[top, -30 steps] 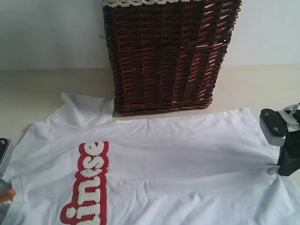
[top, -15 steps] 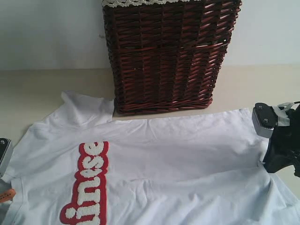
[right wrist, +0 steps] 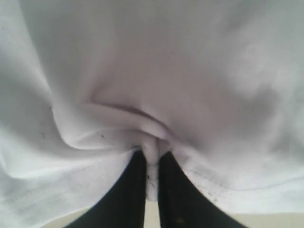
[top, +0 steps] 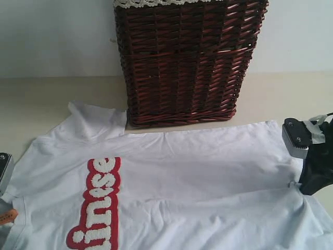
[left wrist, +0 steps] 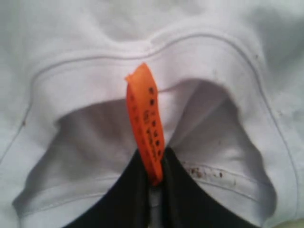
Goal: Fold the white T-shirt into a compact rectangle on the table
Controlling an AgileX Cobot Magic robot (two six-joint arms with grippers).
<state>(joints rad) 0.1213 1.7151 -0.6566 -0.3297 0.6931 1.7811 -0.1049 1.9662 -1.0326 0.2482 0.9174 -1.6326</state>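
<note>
Exterior view: white T-shirt (top: 197,177) runs left-right (collar (left wrist: 85,76) left); left pincer (left wrist: 153,183) and right pincer (right wrist: 152,167) pinch it.

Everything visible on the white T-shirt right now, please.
The white T-shirt lies spread chest-up and wrinkled on the table, close to the wicker basket. Soft cotton-looking cloth, fuzzy white letters edged in red. The left gripper is shut on its collar at the orange tag; the right gripper is shut on its hem, bunching the cloth.

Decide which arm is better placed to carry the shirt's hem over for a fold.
Right, probably: the right gripper is shut on the white T-shirt's hem, while the left gripper pinches the collar end by the orange tag.
</note>
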